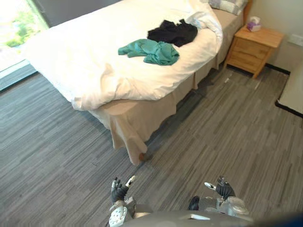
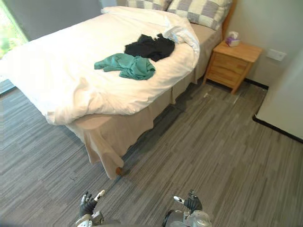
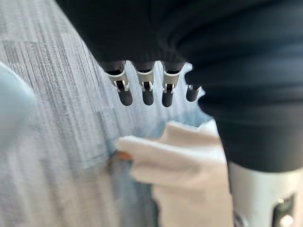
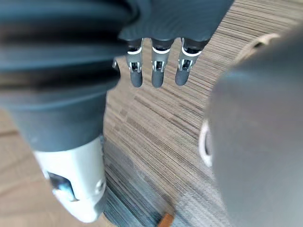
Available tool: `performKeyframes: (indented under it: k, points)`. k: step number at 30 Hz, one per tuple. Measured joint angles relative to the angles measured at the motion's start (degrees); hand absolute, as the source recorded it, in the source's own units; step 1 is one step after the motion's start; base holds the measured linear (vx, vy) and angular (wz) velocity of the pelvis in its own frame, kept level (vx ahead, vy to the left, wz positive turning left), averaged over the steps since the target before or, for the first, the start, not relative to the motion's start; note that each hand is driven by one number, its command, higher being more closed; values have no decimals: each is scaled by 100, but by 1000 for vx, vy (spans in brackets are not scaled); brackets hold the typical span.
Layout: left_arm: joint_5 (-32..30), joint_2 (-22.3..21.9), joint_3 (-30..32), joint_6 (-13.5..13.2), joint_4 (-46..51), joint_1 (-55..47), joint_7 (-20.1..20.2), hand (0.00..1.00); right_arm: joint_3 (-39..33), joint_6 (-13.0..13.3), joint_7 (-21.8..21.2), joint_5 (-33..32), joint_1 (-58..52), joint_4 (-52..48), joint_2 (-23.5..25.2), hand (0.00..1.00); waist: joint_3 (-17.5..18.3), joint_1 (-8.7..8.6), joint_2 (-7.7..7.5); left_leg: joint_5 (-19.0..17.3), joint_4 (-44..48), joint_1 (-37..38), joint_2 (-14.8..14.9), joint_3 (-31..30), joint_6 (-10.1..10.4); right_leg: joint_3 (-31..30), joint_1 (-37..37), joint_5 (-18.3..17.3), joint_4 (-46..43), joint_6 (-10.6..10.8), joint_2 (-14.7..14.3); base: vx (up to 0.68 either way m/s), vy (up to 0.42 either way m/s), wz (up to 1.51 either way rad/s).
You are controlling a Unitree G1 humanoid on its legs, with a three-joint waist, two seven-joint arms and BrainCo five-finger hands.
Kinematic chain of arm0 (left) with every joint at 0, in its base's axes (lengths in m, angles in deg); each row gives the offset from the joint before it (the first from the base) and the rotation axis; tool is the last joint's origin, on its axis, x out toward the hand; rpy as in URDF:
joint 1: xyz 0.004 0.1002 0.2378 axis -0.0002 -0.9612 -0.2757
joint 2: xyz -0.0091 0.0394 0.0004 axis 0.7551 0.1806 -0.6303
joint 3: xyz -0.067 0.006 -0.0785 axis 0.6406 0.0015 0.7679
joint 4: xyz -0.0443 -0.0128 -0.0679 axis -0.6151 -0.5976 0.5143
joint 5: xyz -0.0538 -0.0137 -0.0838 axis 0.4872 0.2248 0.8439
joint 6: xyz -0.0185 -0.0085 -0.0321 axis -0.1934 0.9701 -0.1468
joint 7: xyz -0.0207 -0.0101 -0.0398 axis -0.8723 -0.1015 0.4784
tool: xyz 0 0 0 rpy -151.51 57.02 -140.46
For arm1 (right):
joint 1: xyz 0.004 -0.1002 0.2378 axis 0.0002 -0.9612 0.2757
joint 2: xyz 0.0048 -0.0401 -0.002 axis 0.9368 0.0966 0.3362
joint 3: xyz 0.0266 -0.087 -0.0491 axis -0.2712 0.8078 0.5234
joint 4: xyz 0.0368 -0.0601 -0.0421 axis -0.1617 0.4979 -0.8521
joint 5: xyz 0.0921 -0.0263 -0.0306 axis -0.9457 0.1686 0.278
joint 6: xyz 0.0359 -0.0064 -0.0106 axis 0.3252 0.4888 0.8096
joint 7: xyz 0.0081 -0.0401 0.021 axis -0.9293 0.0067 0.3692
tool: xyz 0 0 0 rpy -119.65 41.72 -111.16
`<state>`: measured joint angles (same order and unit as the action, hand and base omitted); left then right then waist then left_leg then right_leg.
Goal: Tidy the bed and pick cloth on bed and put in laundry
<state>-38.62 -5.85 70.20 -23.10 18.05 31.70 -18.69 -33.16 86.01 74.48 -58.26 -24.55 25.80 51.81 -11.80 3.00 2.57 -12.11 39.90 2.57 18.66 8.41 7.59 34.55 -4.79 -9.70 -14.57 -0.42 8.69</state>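
Task barely begun; green cloth [image 1: 150, 51] and black cloth [image 1: 173, 32] lie on the bed [image 1: 124, 119].
Cloths sit side by side, seemingly touching, on the white duvet [image 1: 71, 56] toward the pillows [image 2: 199, 12], well apart from the robot; left hand [image 1: 118, 191] and right hand [image 1: 223, 189] hang low over the floor, fingers straight, holding nothing; the duvet looks rumpled near the head and sags off the near corner, so tidying remains too; the bed's far edge is cut off; where the laundry goes I cannot tell; whether each heap is one garment is unclear.
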Motion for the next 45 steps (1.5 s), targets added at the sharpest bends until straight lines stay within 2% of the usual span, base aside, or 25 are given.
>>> performKeyframes:
  k: [3,4,5,6,7,10,12,13,14,15,18,19,21,24,25,28,31,33,34,36,38,40,41,43,45]
  points:
    - [7,99,-242,-16,30,-17,17,0,15,-68,11,130,2,67,-4,0,22,62,-24,-10,-1043,-258,-363,862,-32,502,-447,115,520,114,8,194,-127,82]
    - [7,143,-365,-19,26,24,30,0,13,-69,17,83,5,72,-3,0,27,28,-14,124,-1765,-338,-626,1293,-165,781,-569,142,627,158,56,221,-3,107]
    - [8,204,-480,-13,-23,54,69,0,9,-62,17,3,27,106,2,0,30,-35,-17,454,-2446,-351,-843,1832,-528,1009,-702,149,651,212,122,277,7,111]
    - [12,254,-517,-6,-60,68,91,0,8,-63,16,-37,34,135,3,0,38,-41,-65,534,-2633,-287,-922,2042,-666,1085,-744,150,636,288,175,326,113,120]
    - [43,292,-622,12,-166,128,135,0,106,-72,21,-65,40,179,-5,0,100,3,-133,674,-3037,-168,-1204,2066,-784,1158,-785,223,677,418,287,277,134,80]
    - [77,405,-635,22,-178,173,129,0,248,-87,100,-86,104,247,27,0,96,48,-269,673,-3127,-178,-1405,1928,-817,1053,-774,273,537,502,439,226,123,45]
    - [61,493,-712,48,-240,190,127,0,183,-148,110,-288,187,351,24,0,102,-23,-295,656,-3278,-39,-1500,1764,-844,865,-553,255,-464,524,784,224,129,50]
    - [62,509,-819,51,-273,204,122,0,97,-148,103,-291,196,339,24,0,86,-62,-277,623,-3474,197,-1556,1564,-898,404,-136,288,-1688,396,1119,216,57,69]
    - [76,605,-921,71,-309,298,121,0,16,-120,90,-266,199,331,39,0,46,-139,-264,570,-3630,381,-1492,1334,-932,-136,140,-213,-2166,604,1069,255,-11,92]
    - [116,622,-928,82,-361,334,118,0,-68,-117,86,-268,191,278,58,0,45,-185,-288,570,-3676,482,-1448,1134,-931,-376,255,-432,-2159,574,933,204,-86,96]
    - [296,594,-1074,86,-410,480,122,0,-178,12,85,-291,170,206,56,0,42,-354,-282,585,-3680,593,-1333,529,-885,-972,485,-531,-1259,543,441,184,-111,119]
    - [300,592,-1106,85,-407,520,124,0,-198,52,83,-322,165,199,52,0,43,-388,-283,576,-3681,580,-1329,323,-808,-1237,541,-427,-734,617,321,81,-125,111]
    - [359,657,-1096,56,-443,556,136,0,-223,56,55,-385,136,303,103,0,38,-360,-592,525,-3786,661,-1644,-50,-619,-1840,592,351,15,611,375,120,-228,102]
    - [526,467,-1013,4,-490,281,121,0,-187,99,25,-399,164,369,-41,0,185,-299,-170,693,-4151,744,-1387,5,-440,-1694,498,366,407,534,94,153,-142,13]
    - [530,435,-973,-2,-540,232,116,0,-163,99,23,-415,181,371,-55,0,196,-317,-114,708,-4189,747,-1337,-8,-414,-1641,450,416,482,512,30,132,-101,10]
    - [918,429,-973,-184,-621,113,103,0,25,89,23,-440,191,426,-21,0,202,-337,-143,678,-4205,866,-1144,-112,-293,-1463,57,484,886,449,-214,159,-117,21]
    - [2420,442,-946,-520,-619,109,207,0,178,48,18,-355,193,524,12,0,306,-311,-322,664,-4186,934,-1120,-112,-260,-1321,-229,546,1214,449,-274,79,-43,19]
    - [3527,477,-631,-616,-553,142,461,0,211,-9,-27,-306,206,566,14,0,326,-277,-343,664,-4172,932,-1172,-107,-260,-1318,-300,618,1383,467,-258,65,19,6]
    - [4777,614,-126,-657,-241,140,621,0,193,-87,-104,-300,199,567,-17,0,339,-279,-388,665,-4150,929,-1248,-101,-261,-1319,-377,664,1482,517,-228,0,0,0]
    - [5457,757,313,-670,49,143,604,0,181,-150,-155,-267,196,568,-64,0,343,-277,-394,665,-4128,924,-1294,-94,-261,-1319,-395,680,1502,542,-182,10,47,2]
    - [6423,1126,1329,-839,728,176,386,0,126,-253,-278,-268,157,569,-173,0,352,-272,-369,667,-4060,838,-1386,-80,-264,-1314,-394,744,1582,562,-100,-10,58,5]
    - [6466,1401,2019,-903,1113,274,-24,0,53,-289,-328,-268,108,570,-223,0,373,-261,-317,667,-4056,826,-1392,-49,-265,-1314,-369,775,1609,577,-78,-2,17,2]
    - [6202,1732,2640,-864,1443,394,-586,0,-75,-276,-339,-270,-15,559,-237,0,393,-238,-260,668,-4057,820,-1388,19,-266,-1315,-367,781,1611,579,-69,0,0,0]
    - [5662,2086,3124,-733,1695,522,-1033,0,-160,-256,-334,-270,-136,559,-269,0,460,-209,-192,668,-4066,789,-1378,62,-266,-1310,-360,782,1611,579,-75,-44,6,3]
    - [4582,2705,3604,-106,1899,822,-1394,0,-374,-157,-315,-298,-401,548,-284,0,640,-197,-68,668,-4101,705,-1346,189,-266,-1279,-274,788,1609,570,-101,-54,-1,6]
